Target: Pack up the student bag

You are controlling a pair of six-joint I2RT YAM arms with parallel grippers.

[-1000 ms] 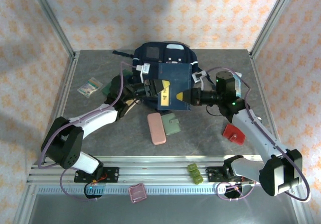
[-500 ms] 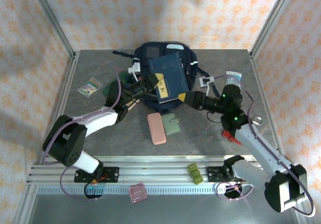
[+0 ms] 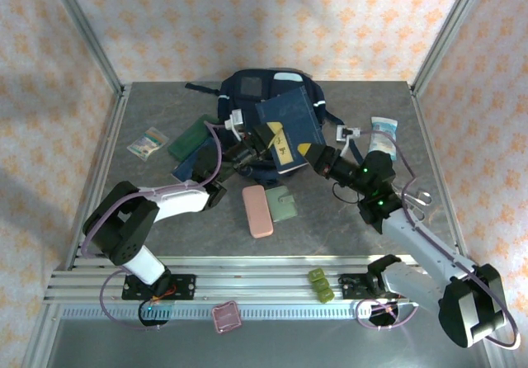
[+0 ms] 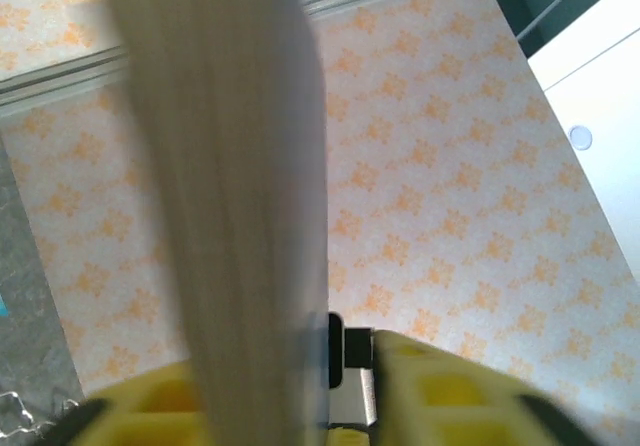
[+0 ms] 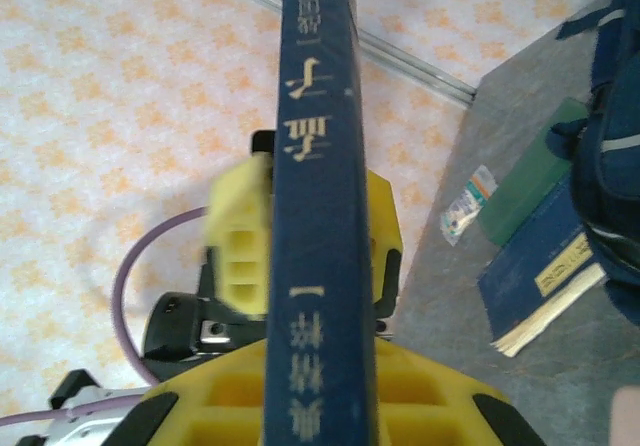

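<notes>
The student bag (image 3: 262,86) lies at the back middle of the table, navy with light patches; its edge shows in the right wrist view (image 5: 615,136). A navy book (image 3: 289,120) with a yellow label hangs tilted over the bag's front. My right gripper (image 3: 320,160) is shut on its lower right corner, and the spine (image 5: 318,166) runs up between the yellow fingers (image 5: 210,396). My left gripper (image 3: 258,143) is at the book's left edge. Its jaws stand open around the blurred page edge (image 4: 230,186), with a gap on the right finger's (image 4: 450,396) side.
A green book (image 3: 191,139) lies on another navy book (image 3: 190,167) left of the bag, with a small packet (image 3: 147,143) further left. A pink case (image 3: 257,210) and a green wallet (image 3: 285,204) lie in front. Another packet (image 3: 384,129) lies at the right.
The book has tilted and shifted back toward the bag. The right gripper stayed at the book's lower right corner. The left jaws have opened.
</notes>
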